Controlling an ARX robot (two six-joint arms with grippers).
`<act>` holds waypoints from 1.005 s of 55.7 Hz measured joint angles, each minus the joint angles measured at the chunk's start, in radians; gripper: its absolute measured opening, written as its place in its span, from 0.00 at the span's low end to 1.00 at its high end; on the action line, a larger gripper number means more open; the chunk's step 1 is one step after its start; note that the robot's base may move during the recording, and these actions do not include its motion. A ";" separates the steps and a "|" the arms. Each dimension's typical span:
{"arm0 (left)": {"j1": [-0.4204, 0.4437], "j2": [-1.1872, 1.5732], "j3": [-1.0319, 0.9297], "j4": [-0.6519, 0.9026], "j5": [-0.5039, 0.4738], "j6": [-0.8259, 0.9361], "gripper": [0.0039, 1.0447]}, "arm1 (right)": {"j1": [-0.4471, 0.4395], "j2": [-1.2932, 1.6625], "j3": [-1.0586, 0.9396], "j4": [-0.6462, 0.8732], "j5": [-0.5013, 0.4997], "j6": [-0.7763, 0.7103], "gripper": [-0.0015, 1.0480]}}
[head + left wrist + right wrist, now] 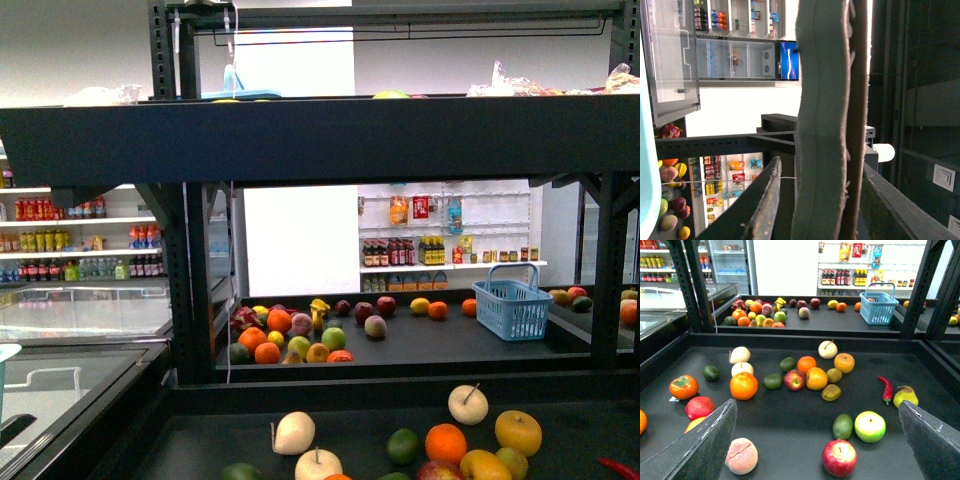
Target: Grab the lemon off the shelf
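Right hand (pixel 817 405) spread and empty over the shelf (pixel 790 430) tray; lemon (pixel 816 378) mid-cluster, red apple (pixel 795 380) touching at its 9 o'clock, so best approach from above, jaws straddling it, closing gently

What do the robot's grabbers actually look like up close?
The right gripper has two flat, dark grey fingers with a rough, speckled surface and slanted edges. The left gripper has two similar dark, speckled fingers, with a separate thick grey-green foam-like slab with wavy, frayed edges in view between them. The front camera shows neither arm.
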 joint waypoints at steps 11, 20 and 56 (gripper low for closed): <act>0.002 -0.001 -0.006 0.000 0.013 0.006 0.91 | 0.000 0.000 0.000 0.000 0.000 0.000 0.93; 0.033 -0.094 -0.139 -0.072 0.066 0.103 0.93 | 0.000 0.000 0.000 0.000 0.000 0.000 0.93; 0.066 -0.604 -0.322 -0.693 0.020 0.504 0.93 | 0.000 -0.001 0.000 0.000 0.000 0.000 0.93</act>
